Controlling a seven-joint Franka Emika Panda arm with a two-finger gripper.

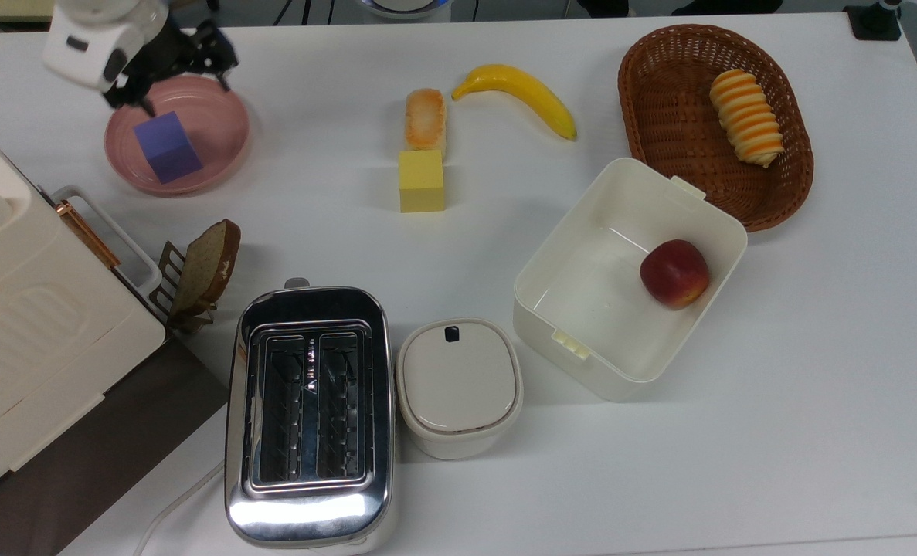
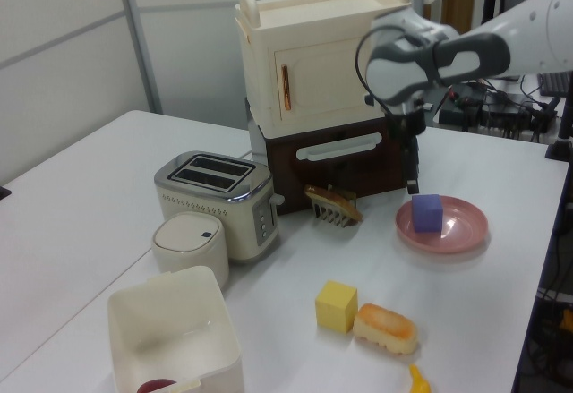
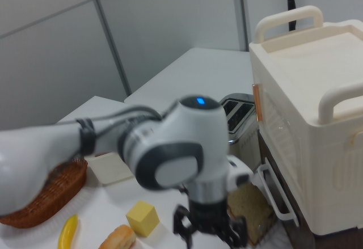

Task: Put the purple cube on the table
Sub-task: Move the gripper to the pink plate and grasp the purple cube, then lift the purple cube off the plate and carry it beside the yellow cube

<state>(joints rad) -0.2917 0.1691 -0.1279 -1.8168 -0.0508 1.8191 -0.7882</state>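
the purple cube (image 1: 168, 147) sits inside the pink dish (image 1: 226, 147), a little toward the dish's 9 o'clock side in the top view, not yet on the table (image 1: 458, 494). it is turned somewhat, so its edges run diagonal to the table's edges; being a cube it has no long axis, only that skew for my fingers to match.

my gripper (image 1: 184, 73) hangs over the dish's far rim, and in the top view the cube lies toward 6 o'clock from it, just beside and lower. in the left view my gripper (image 2: 414, 171) stands above the cube (image 2: 427, 213), apart from it, fingers pointing down. the fingers are spread wide with nothing between them. i judge the coming move to be a short shift toward 6 o'clock and a descent.

counting outward: one purple cube, one pink dish, one yellow cube (image 1: 421, 181) well away at 3 o'clock, touching one bread roll (image 1: 425, 118); one banana (image 1: 516, 94), one basket (image 1: 643, 69), one toaster (image 1: 308, 413).
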